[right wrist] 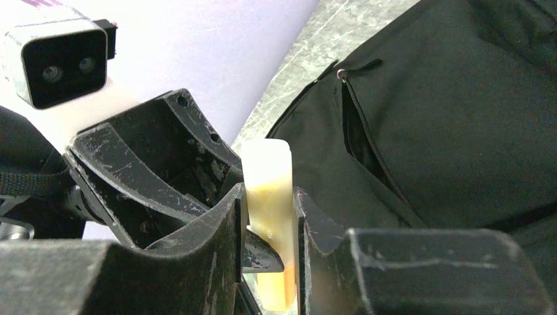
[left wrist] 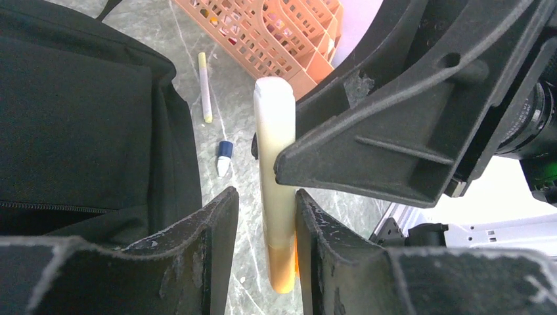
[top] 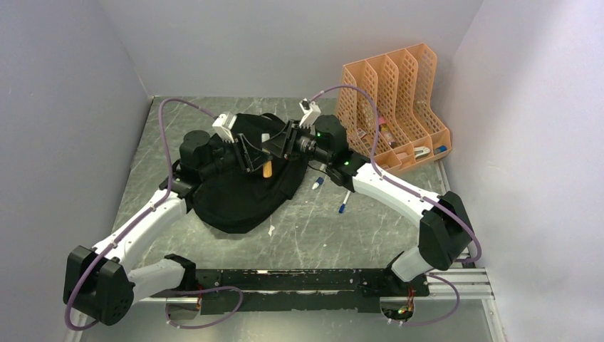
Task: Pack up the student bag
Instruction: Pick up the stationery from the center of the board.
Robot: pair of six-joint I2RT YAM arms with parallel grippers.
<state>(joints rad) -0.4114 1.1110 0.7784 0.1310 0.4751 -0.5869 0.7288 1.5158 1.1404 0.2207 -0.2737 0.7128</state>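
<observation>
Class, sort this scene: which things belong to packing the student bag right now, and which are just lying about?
In use: student bag; cream-and-orange stick; right gripper gripping it; left gripper open around it.
Lying about: orange file organiser; pale yellow pen; blue-and-white pen.

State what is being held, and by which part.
The right fingers clamp the pale yellow stick around its middle. The left fingers straddle its orange end, a gap showing on one side, so apparently not gripping.
</observation>
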